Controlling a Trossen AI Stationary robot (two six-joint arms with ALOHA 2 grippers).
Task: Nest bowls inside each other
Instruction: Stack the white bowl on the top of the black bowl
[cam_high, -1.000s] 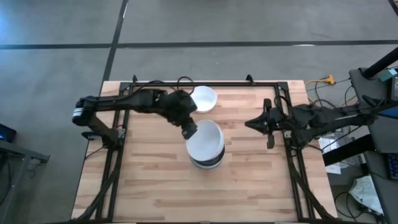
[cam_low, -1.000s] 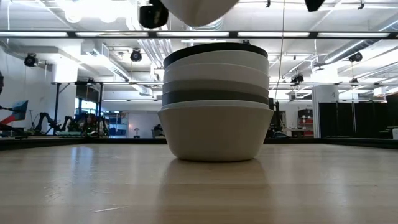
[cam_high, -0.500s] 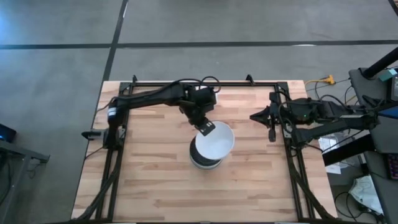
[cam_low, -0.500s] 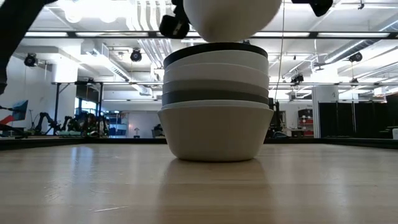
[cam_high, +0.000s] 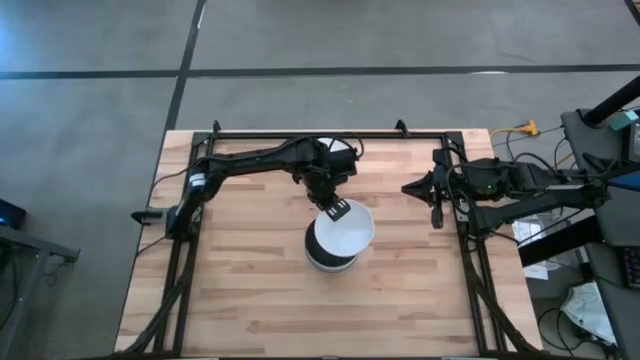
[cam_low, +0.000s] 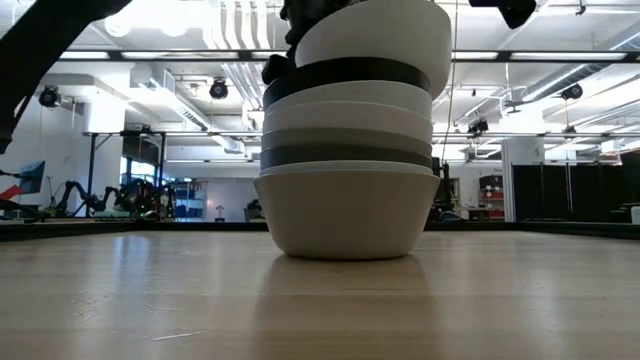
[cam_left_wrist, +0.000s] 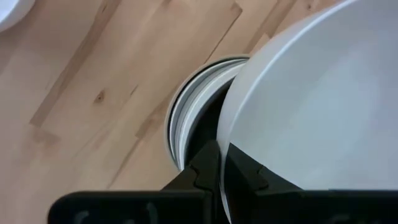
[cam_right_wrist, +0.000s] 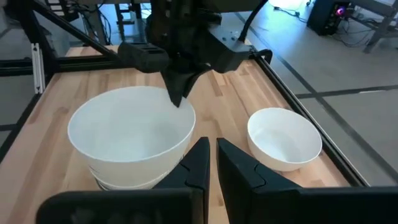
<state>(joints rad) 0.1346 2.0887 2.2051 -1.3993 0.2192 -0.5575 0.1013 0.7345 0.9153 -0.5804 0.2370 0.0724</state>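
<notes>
A stack of nested bowls stands mid-table: white at the bottom, then dark grey, pale and white ones, and a black one on top. My left gripper is shut on a white bowl right over the stack. A second white bowl stands on its base on the table beyond the stack, mostly under my left arm in the high view. My right gripper hangs shut and empty near the table's right side. My left gripper pinches the white bowl's rim on its far left side, one finger inside the bowl and one outside. The fingers point down, slanting from the far left. The bowl sits tilted, its lower part in the black bowl's mouth.
A black rail frame runs along the table's far edge and both sides. Bare wood lies near and to the left of the stack. The room beyond shows in the low view.
My left gripper has carried the white bowl a little toward the table's right edge, over the stack, then down, so the bowl now sits tilted in the black top bowl. The left arm has swung toward the right edge. The stack has stayed put.
</notes>
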